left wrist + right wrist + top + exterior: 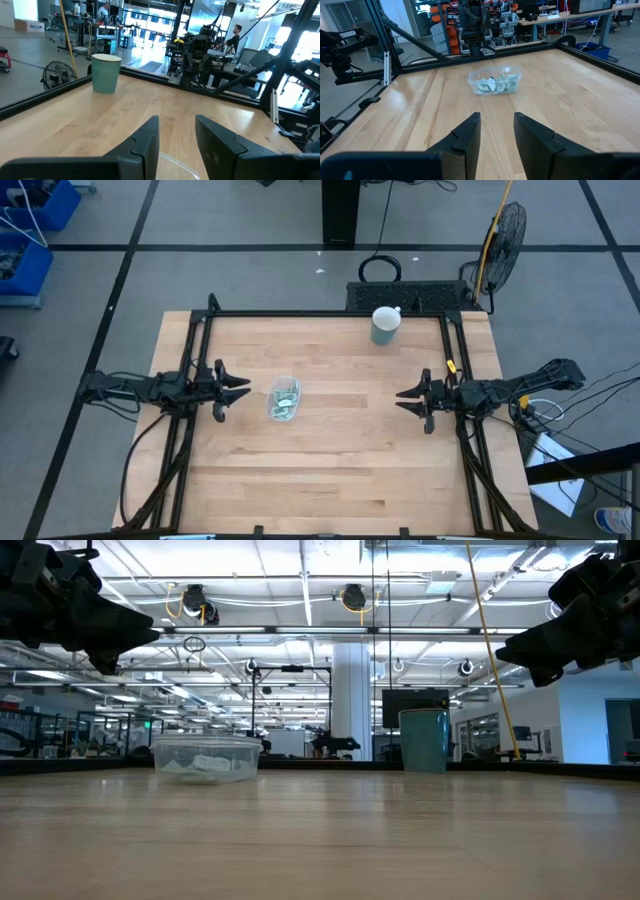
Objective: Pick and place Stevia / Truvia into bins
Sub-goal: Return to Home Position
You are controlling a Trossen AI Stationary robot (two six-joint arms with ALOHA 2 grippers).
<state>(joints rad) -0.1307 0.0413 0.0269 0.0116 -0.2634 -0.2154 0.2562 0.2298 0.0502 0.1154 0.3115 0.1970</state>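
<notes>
The clear plastic bin (284,399) sits on the table left of centre, its flat bottom on the wood, with pale green and white Stevia packets (286,402) piled inside. It also shows in the low view (207,757) and the right wrist view (495,80), packets (493,85) inside. My left gripper (240,387) hovers open above the table just left of the bin; the bin's rim (177,165) peeks below its fingers. My right gripper (404,398) hovers open over the table's right part, far from the bin. Both grippers are empty.
A grey-green mug (385,325) stands upright near the table's far edge, right of centre, also in the low view (424,739) and left wrist view (106,73). Black frame rails (330,314) run along the table's edges. Bare wood lies between the grippers and toward the near edge.
</notes>
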